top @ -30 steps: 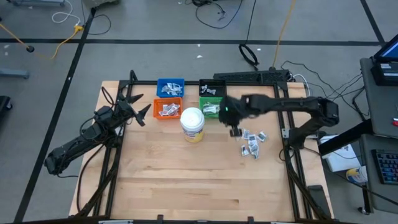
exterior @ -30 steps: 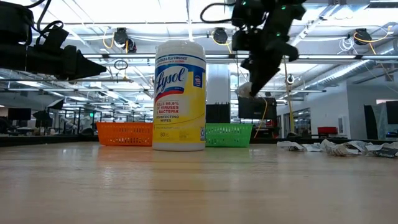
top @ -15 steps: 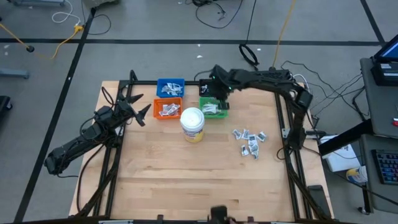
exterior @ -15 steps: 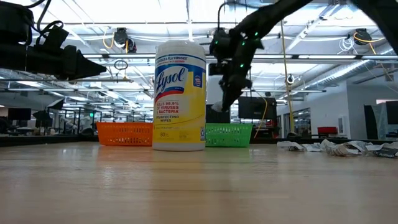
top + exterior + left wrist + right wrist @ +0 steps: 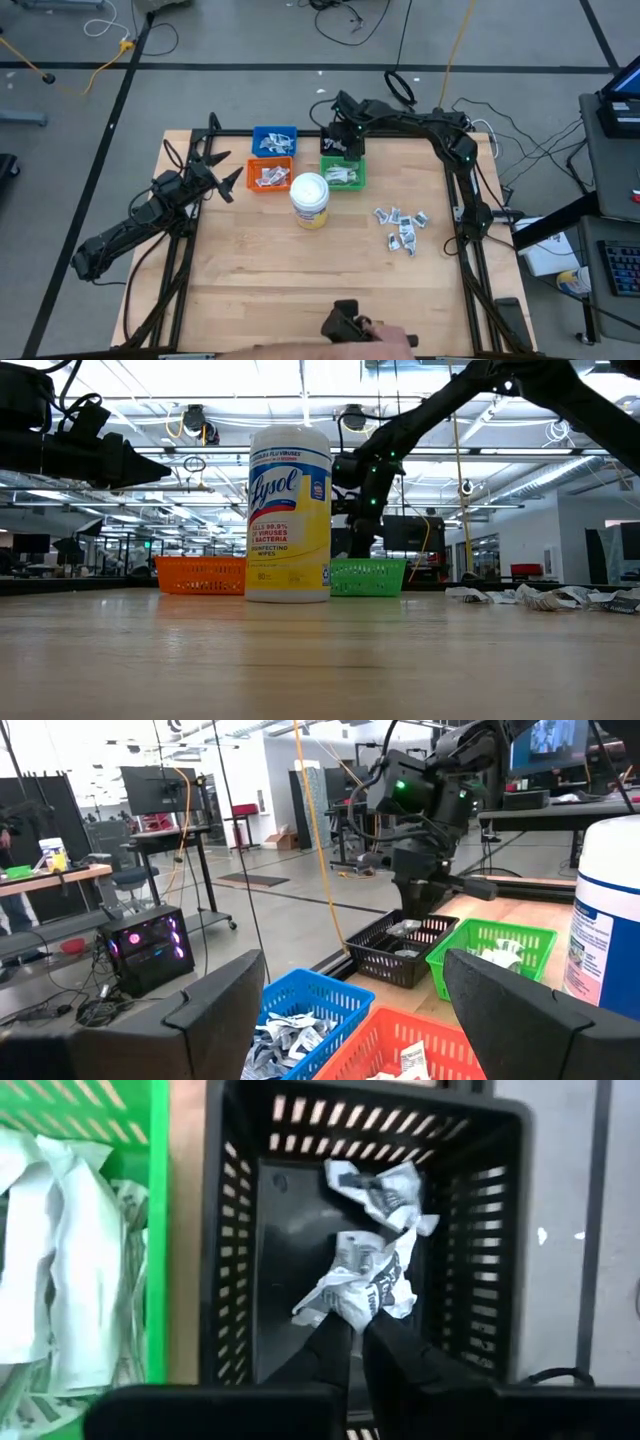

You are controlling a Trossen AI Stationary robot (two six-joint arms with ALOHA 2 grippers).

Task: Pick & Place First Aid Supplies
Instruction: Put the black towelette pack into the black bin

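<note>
I see loose white-grey packets scattered on bare table; others fill the bins; one crumpled packet pinched over the black bin.

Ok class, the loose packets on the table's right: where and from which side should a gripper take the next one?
Take the leftmost packet, at the pile's edge, across its width, from straight above: it lies flat on the table, so a side approach finds nothing to pinch. The right gripper, shut on a crumpled packet over the black bin, is nearest.
</note>
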